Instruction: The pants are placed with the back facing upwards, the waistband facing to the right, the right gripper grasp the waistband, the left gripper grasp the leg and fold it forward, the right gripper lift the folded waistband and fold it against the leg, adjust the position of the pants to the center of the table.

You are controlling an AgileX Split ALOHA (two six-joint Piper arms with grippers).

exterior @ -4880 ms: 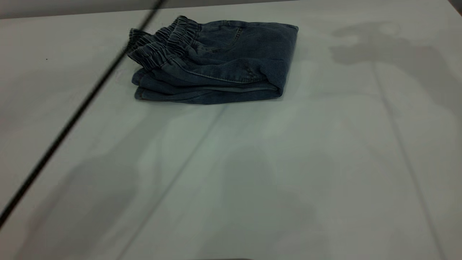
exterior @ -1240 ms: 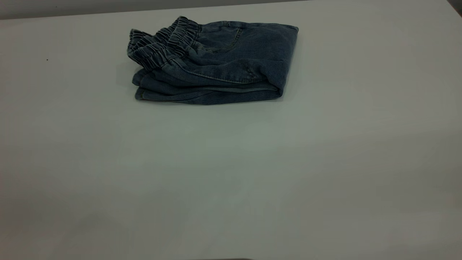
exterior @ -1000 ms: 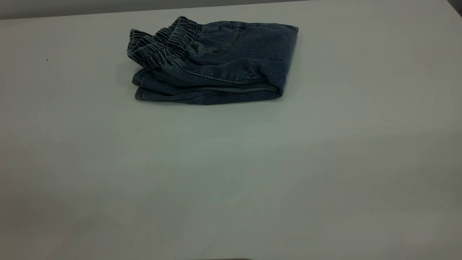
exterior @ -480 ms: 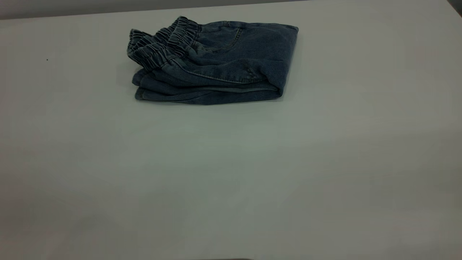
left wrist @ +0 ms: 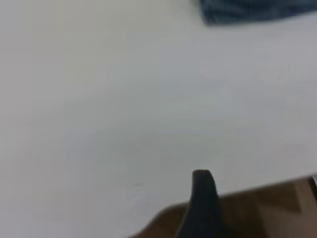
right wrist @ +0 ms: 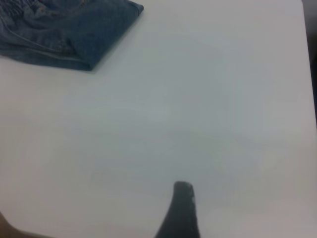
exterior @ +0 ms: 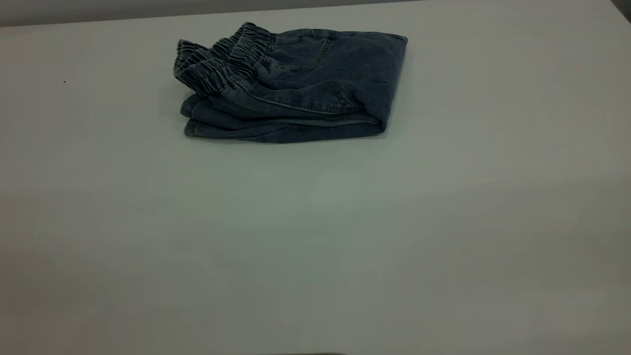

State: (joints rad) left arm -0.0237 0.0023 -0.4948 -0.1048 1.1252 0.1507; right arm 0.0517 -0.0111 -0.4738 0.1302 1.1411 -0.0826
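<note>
The pants (exterior: 296,84) lie folded into a compact blue denim bundle on the far half of the table (exterior: 315,236), left of its middle line. The gathered elastic waistband (exterior: 217,59) points left on top, and the leg layers (exterior: 276,130) are stacked beneath with no print showing. Neither gripper appears in the exterior view. The left gripper (left wrist: 200,198) hangs over the table's edge, far from the pants (left wrist: 257,10). The right gripper (right wrist: 181,208) is over bare table, well away from the pants (right wrist: 64,29). Nothing is held by either one.
The table's far edge (exterior: 98,17) runs just behind the bundle. A tiny dark speck (exterior: 64,81) sits at the left. In the left wrist view a brown surface (left wrist: 257,213) lies beyond the table's edge. The right wrist view shows a table edge (right wrist: 307,74).
The dark cable and the arm shadows that crossed the table 4.9 s ago are gone. The pants have not moved over the last second.
</note>
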